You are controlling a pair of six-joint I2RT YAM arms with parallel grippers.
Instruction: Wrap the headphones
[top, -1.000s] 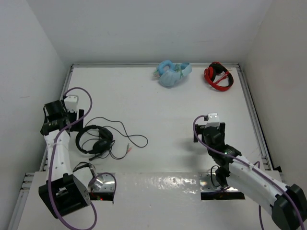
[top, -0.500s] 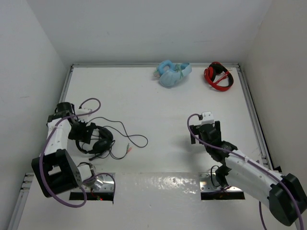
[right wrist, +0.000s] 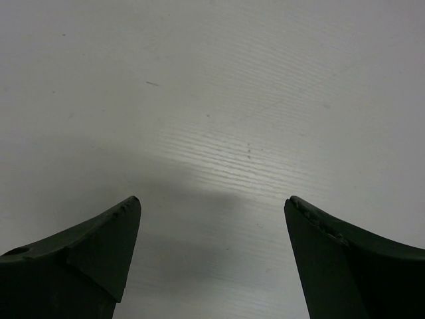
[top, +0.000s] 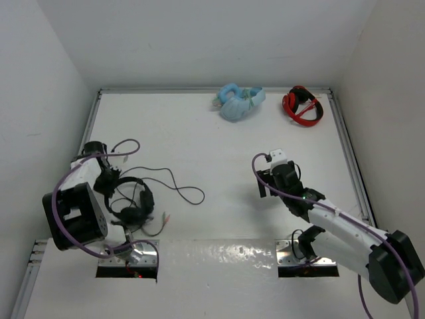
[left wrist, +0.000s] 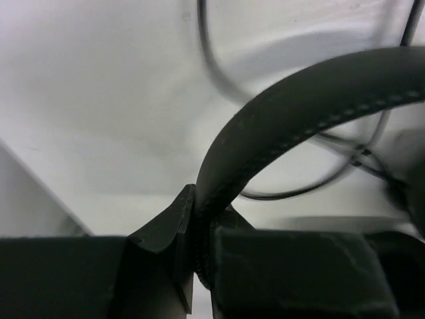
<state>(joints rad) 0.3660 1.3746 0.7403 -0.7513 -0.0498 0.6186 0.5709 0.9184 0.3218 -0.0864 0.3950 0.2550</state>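
The left gripper [left wrist: 200, 234], raised and open beside the headphones [top: 135, 203] a second ago, has swung down, and its jaws are now clamped on the headband, which is pinched between them. The headset has shifted slightly toward the near edge of the surface [top: 219, 153], so its earcups now lie on the near side of the jaws. The cable [top: 179, 188] has followed, its plug end drawn in closer to the earcups. The right gripper [right wrist: 211, 203] has slid leftward, and its jaws are slightly narrower but still spread.

Matt, stitched leatherette on headphones [left wrist: 299, 100]; table [right wrist: 212, 100] smooth w/ slight sheen.
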